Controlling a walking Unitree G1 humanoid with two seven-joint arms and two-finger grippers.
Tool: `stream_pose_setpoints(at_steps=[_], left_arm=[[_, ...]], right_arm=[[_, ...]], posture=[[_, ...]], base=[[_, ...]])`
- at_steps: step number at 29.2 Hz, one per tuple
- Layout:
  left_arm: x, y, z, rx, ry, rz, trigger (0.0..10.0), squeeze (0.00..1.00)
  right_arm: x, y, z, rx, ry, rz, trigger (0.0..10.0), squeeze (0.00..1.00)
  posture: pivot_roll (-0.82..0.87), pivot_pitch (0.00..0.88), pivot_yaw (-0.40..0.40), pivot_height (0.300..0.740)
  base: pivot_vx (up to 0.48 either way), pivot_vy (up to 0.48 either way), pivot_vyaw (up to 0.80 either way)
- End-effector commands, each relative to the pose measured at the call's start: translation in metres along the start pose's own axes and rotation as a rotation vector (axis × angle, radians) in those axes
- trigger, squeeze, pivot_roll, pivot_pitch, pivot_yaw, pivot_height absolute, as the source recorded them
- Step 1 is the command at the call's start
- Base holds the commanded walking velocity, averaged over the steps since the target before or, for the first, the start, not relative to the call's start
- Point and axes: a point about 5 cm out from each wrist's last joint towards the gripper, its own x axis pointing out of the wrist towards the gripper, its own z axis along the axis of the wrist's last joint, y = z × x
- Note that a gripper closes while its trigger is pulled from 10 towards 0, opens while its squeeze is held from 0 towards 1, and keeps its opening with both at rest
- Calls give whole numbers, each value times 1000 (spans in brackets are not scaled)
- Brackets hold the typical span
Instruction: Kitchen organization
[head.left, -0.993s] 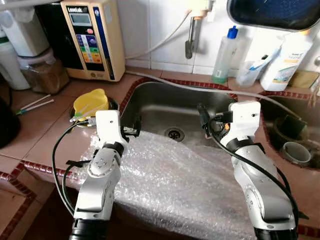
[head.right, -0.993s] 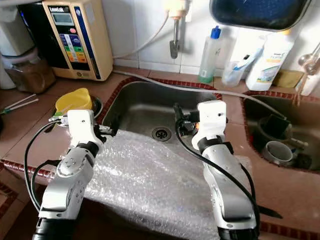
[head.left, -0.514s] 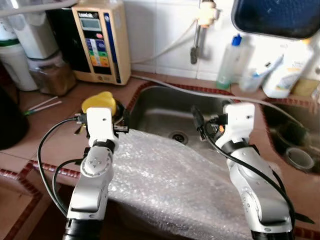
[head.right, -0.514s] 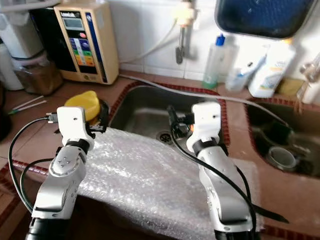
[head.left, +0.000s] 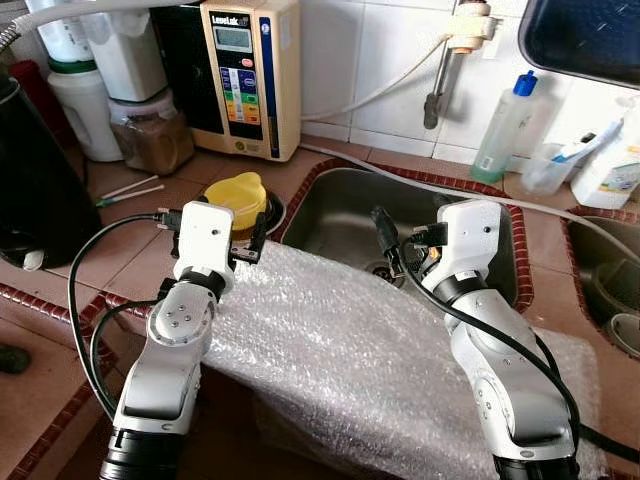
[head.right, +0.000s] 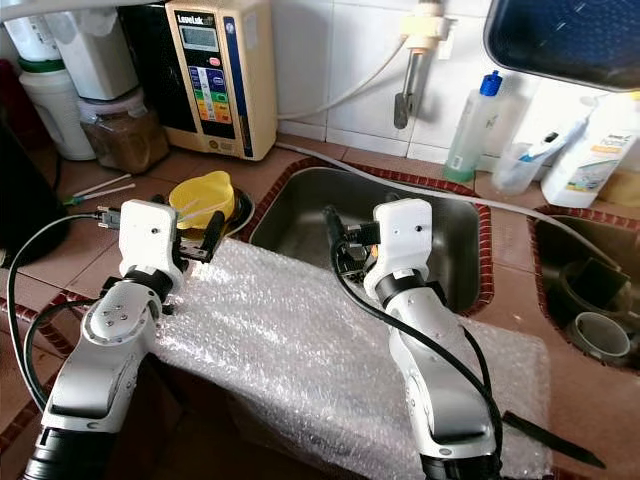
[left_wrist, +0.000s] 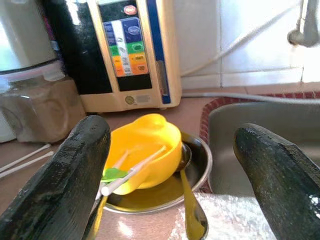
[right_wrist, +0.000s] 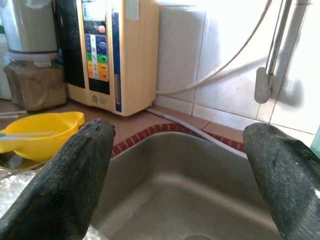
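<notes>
A large sheet of clear bubble wrap (head.left: 350, 350) lies draped over the tiled counter edge and the near rim of the stainless steel sink (head.left: 345, 205), with both arms above it. The left gripper (left_wrist: 165, 165) and right gripper (right_wrist: 175, 165) are both spread wide and empty. Judging by this, organizing has hardly begun: the yellow plastic bowl (left_wrist: 145, 150) with utensils sits untouched in its metal dish (left_wrist: 197, 175) beside the sink.

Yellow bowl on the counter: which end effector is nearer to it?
Left. The left end effector hovers open just beside the yellow bowl, over the bubble wrap's edge. The right end effector is open over the sink, farther away.
</notes>
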Motion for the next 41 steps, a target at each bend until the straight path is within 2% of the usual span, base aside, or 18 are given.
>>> stream_pose_setpoints(at_steps=[1, 6, 12, 16, 17, 20, 22, 25, 27, 34, 37, 41], left_arm=[[-4, -1, 0, 13, -16, 16, 10000, 0], [-6, 5, -10, -29, 31, 98, 10000, 0], [6, 20, -10, -109, 37, 233, 10000, 0], [9, 27, -12, -121, 47, 252, 10000, 0], [11, 29, -15, -128, 62, 246, 10000, 0], [14, 30, -19, -130, 73, 239, 10000, 0], [21, 28, -25, -158, 99, 215, 10000, 0], [27, 25, -27, -184, 118, 189, 10000, 0], [31, 23, -31, -242, 134, 179, 10000, 0], [43, 23, -33, -264, 143, 159, 10000, 0], [44, 24, -38, -296, 168, 169, 10000, 0], [43, 27, -42, -284, 174, 173, 10000, 0]], right_arm=[[0, 9, 4, 31, -9, 58, 10000, 0], [-6, 22, 3, 43, 22, 165, 10000, 0], [-11, 18, 0, 41, 40, 185, 10000, 0], [-10, 21, 0, 48, 49, 214, 10000, 0], [-12, 27, 0, 50, 59, 264, 10000, 0], [-15, 31, 0, 50, 73, 312, 10000, 0], [-18, 33, -1, 41, 86, 336, 10000, 0], [-20, 31, -1, 40, 90, 323, 10000, 0], [-21, 30, -1, 44, 91, 321, 10000, 0], [-26, 31, 1, 38, 105, 343, 10000, 0], [-30, 33, 0, 51, 116, 381, 10000, 0], [-36, 38, -1, 67, 124, 429, 10000, 0]], posture=[[24, 0, 8, 740], [12, 0, 9, 740], [15, 0, 7, 740], [14, 0, 9, 740], [11, 0, 14, 740], [9, 0, 17, 740], [-2, 0, 23, 740], [-7, 0, 24, 740], [-20, 0, 25, 740], [-35, 0, 27, 740], [-40, 0, 28, 740], [-43, 0, 27, 740]], base=[[0, 0, 0], [0, 0, 0], [0, 0, 0], [0, 0, 0], [0, 0, 0], [0, 0, 0], [0, 0, 0], [0, 0, 0], [0, 0, 0], [0, 0, 0], [0, 0, 0], [0, 0, 0]])
